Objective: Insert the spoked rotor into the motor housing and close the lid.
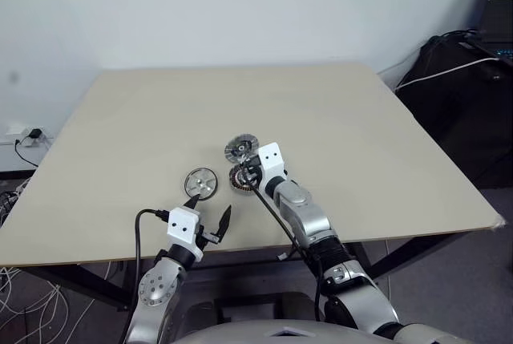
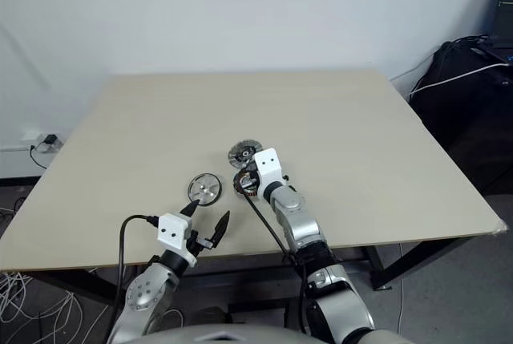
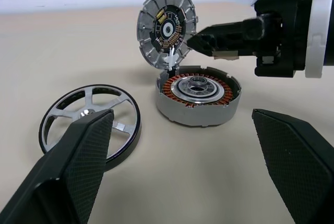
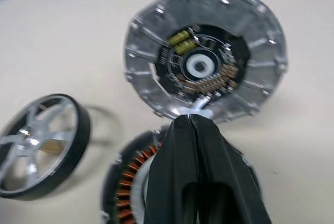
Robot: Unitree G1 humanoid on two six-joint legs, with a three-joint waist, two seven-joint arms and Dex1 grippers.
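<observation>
Upright: ribbed lid point(image 3: 167, 25); copper-wound motor housing point(image 3: 198, 96) below.

Silver spoked rotor point(image 3: 90, 125) with black rim, copper-wound grey motor housing point(image 3: 198, 96), ribbed grey dark-centred lid point(image 3: 167, 27).

Ribbed lid point(image 3: 167, 26) stands on edge behind copper-wound motor housing point(image 3: 198, 94); spoked rotor point(image 3: 91, 124) lies tilted beside

Right arm reaching out, left one hanging back

Right gripper point(image 4: 190, 125) is pinching its fingers together, left gripper point(image 1: 208, 209) is sitting wide open, pointing forward.
</observation>
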